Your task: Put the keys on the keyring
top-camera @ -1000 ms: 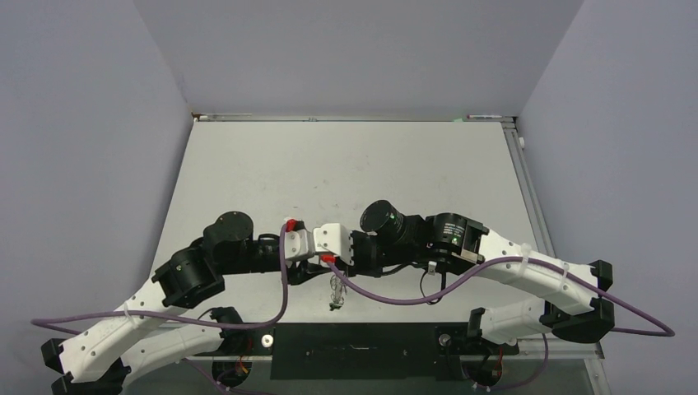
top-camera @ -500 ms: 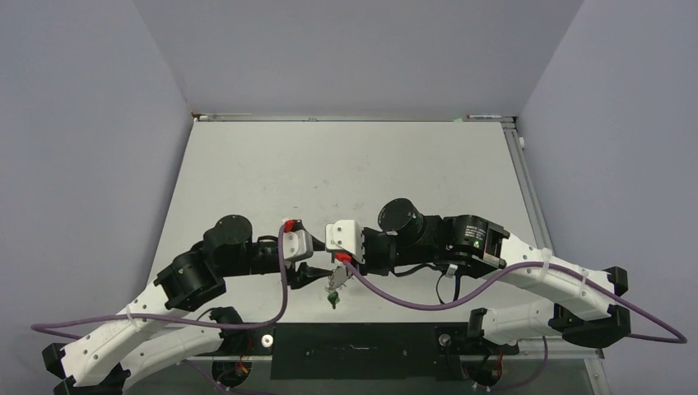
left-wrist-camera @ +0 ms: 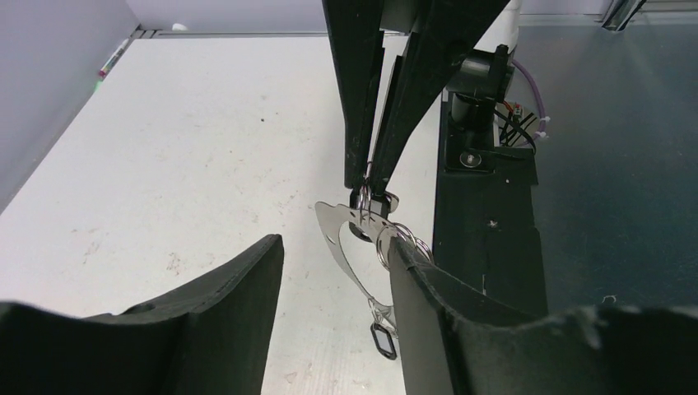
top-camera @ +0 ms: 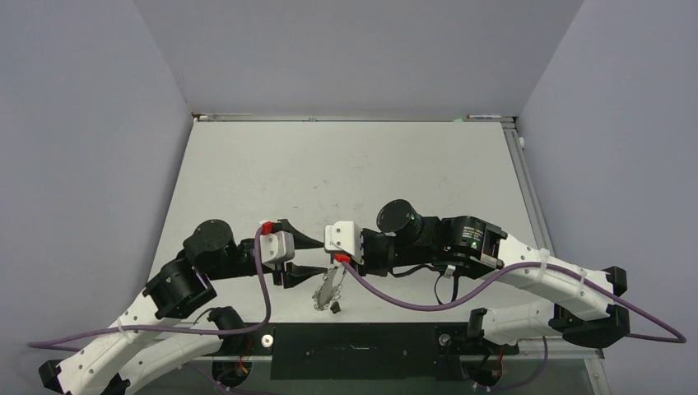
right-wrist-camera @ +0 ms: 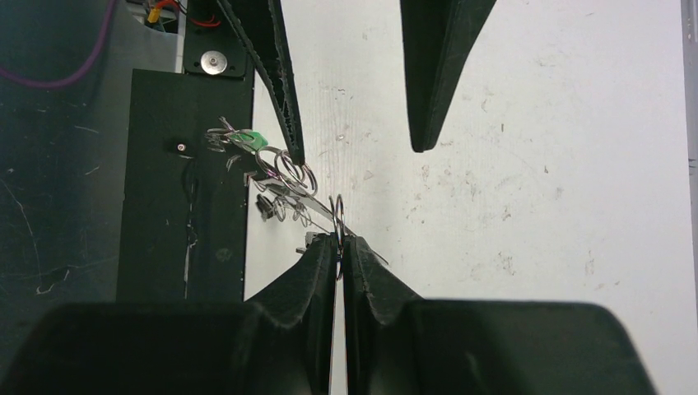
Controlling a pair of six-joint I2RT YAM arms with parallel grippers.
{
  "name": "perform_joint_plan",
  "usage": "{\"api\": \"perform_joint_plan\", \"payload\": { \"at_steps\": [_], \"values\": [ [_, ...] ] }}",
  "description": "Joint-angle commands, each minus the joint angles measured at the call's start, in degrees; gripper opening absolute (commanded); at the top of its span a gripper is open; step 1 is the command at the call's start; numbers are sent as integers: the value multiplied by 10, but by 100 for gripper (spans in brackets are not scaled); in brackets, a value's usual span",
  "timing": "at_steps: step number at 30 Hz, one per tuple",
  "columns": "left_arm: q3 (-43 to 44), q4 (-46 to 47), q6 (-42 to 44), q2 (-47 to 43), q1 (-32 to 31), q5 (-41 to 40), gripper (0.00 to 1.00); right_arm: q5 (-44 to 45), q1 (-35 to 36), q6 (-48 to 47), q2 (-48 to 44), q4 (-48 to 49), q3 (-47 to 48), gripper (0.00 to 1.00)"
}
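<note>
The desk [top-camera: 346, 173] fills the top view. At its lower centre my right end effector [right-wrist-camera: 339, 239] is clamped on the keyring [left-wrist-camera: 362, 226], which dangles short of the near edge. The left end effector [left-wrist-camera: 333, 255] stands apart just beside it. I judge the bundle light, slick and floppy, so I'd grip where it's stiff, near the top. What looks like a black-headed key [left-wrist-camera: 380, 339] hangs lowest.

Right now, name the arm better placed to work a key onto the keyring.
Left. The left end effector is open, empty and beside the keyring, which the right end effector pinches shut and must hold.
</note>
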Motion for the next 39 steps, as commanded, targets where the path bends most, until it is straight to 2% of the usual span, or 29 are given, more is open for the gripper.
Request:
{"api": "perform_joint_plan", "payload": {
  "at_steps": [1,8,17,22,26,33,39],
  "values": [
    [2,42,-13,-2,13,30,51,-8,5,-2,-2,42,3,5],
    [4,61,-28,-7,39,50,52,-11,5,0,3,42,1,5],
    [6,58,-44,50,44,120,45,-15,9,-1,10,43,5,5],
    [2,60,-47,60,44,134,42,-14,11,-1,9,46,5,5],
    [3,54,-45,68,43,131,34,-15,12,-2,10,47,5,5],
    [3,52,-44,72,43,126,31,-12,13,-1,5,55,3,5],
    [3,49,-42,77,43,119,16,-12,19,0,5,55,4,5]
  ]
}}
